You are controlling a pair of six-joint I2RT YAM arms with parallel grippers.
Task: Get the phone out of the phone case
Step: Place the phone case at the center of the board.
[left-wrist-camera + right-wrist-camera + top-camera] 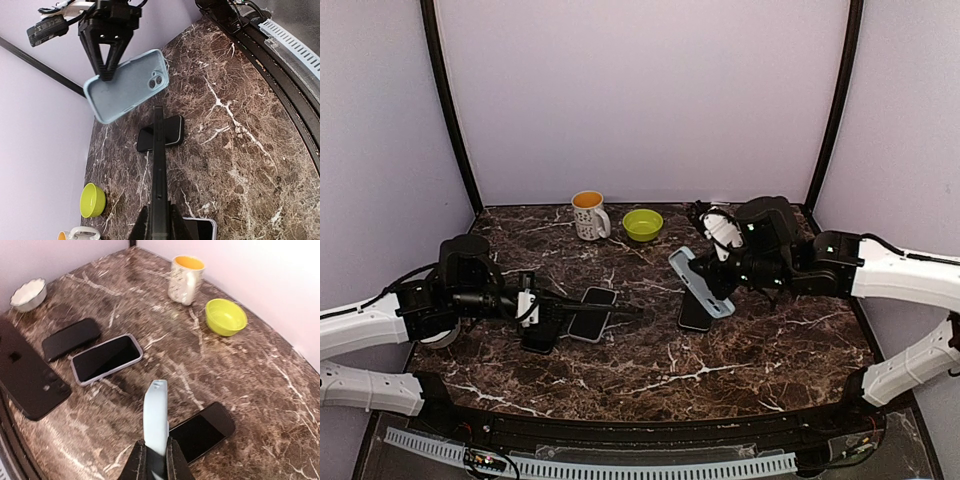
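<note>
Pale blue phone case (698, 280) pinched by one edge in the right hand (155, 455), fingers closed tight on it, held clear above the bench (650, 390) at about 2 o'clock from centre. Directly below, at 3 o'clock, lying flat and apart from the case: black phone (695, 315). Judged from the thin edge in the right wrist view and that bare phone underneath: case empty, extraction step as good as finished. Over at 9 o'clock, left hand (159, 215) clamped shut on a thin dark slab (158, 165) held edge-on; phone or spare case, hard to tell from these angles. Next move, by my reckoning: lowering the blue case onto bare marble beside the phone, then opening the fingers, without nudging the grey-cased phone (582, 325) lying just off centre toward 9 o'clock.
</note>
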